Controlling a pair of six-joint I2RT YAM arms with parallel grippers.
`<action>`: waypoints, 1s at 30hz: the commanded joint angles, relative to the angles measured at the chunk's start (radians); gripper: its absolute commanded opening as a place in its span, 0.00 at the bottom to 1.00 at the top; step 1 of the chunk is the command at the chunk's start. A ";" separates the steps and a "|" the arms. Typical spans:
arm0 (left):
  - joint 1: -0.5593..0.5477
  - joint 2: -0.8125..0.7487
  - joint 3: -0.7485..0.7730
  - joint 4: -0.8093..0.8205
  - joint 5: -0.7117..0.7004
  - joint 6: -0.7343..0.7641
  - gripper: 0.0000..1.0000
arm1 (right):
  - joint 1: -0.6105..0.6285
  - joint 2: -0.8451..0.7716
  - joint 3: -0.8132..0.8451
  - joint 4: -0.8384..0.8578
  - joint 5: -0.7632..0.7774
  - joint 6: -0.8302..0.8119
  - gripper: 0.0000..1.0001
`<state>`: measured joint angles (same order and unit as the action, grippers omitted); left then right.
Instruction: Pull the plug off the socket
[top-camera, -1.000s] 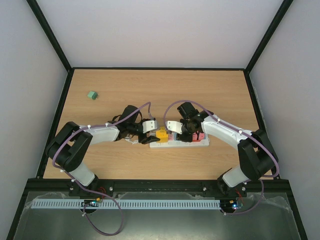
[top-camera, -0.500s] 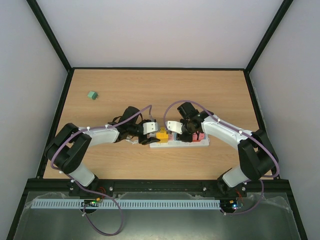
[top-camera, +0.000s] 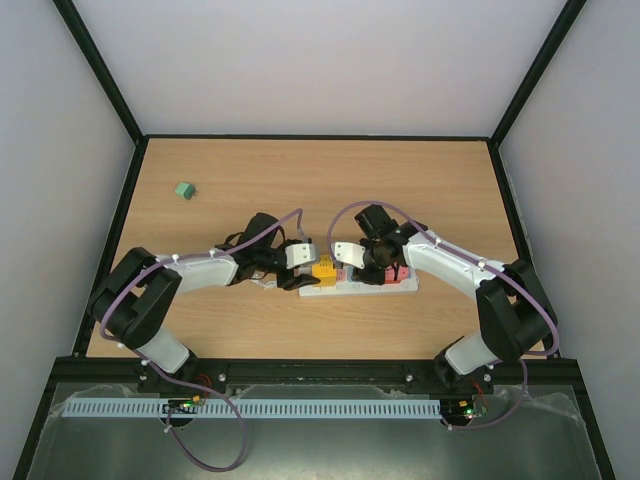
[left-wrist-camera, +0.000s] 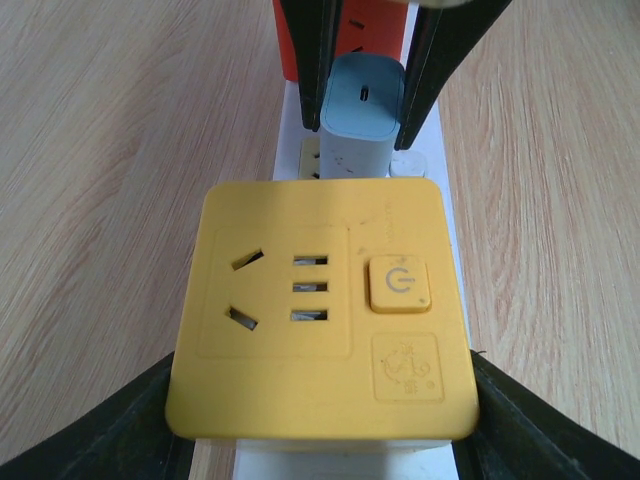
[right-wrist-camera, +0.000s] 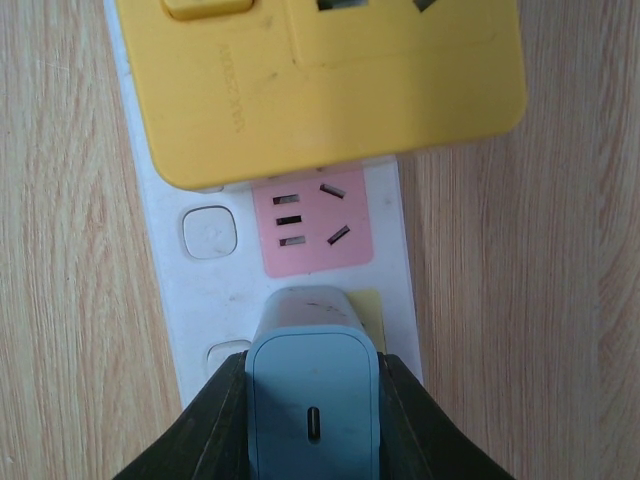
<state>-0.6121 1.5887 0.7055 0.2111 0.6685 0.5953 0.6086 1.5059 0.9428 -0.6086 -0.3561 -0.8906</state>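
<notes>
I log long white rectangular power strip (top-camera: 340, 290): axis 9–3 o'clock from above, pink outlet face (right-wrist-camera: 310, 222); right gripper (right-wrist-camera: 312, 425) pinches pale blue plug (right-wrist-camera: 312, 365); left gripper (left-wrist-camera: 320, 435) clasps yellow cube adapter (left-wrist-camera: 320, 300).

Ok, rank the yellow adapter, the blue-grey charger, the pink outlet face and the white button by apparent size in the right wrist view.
1. yellow adapter, though cropped
2. blue-grey charger, nearer the camera, so unsure against the next
3. pink outlet face
4. white button

We see the long white socket (right-wrist-camera: 160, 300) lying flat, with the blue-grey plug (right-wrist-camera: 312, 400) seated upright, three o'clock from its pink outlet face (right-wrist-camera: 310, 225).
</notes>
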 joint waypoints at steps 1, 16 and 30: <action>-0.035 -0.064 0.025 0.042 0.164 -0.033 0.37 | 0.006 0.070 -0.072 -0.071 0.066 0.021 0.02; -0.035 -0.107 0.024 0.031 0.123 0.008 0.36 | 0.007 0.074 -0.075 -0.072 0.071 0.024 0.02; -0.029 -0.114 0.025 0.016 0.125 0.016 0.34 | 0.007 0.076 -0.075 -0.074 0.067 0.025 0.02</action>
<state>-0.6369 1.4990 0.7074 0.1856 0.7155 0.5968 0.6102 1.5063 0.9394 -0.6048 -0.3691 -0.8825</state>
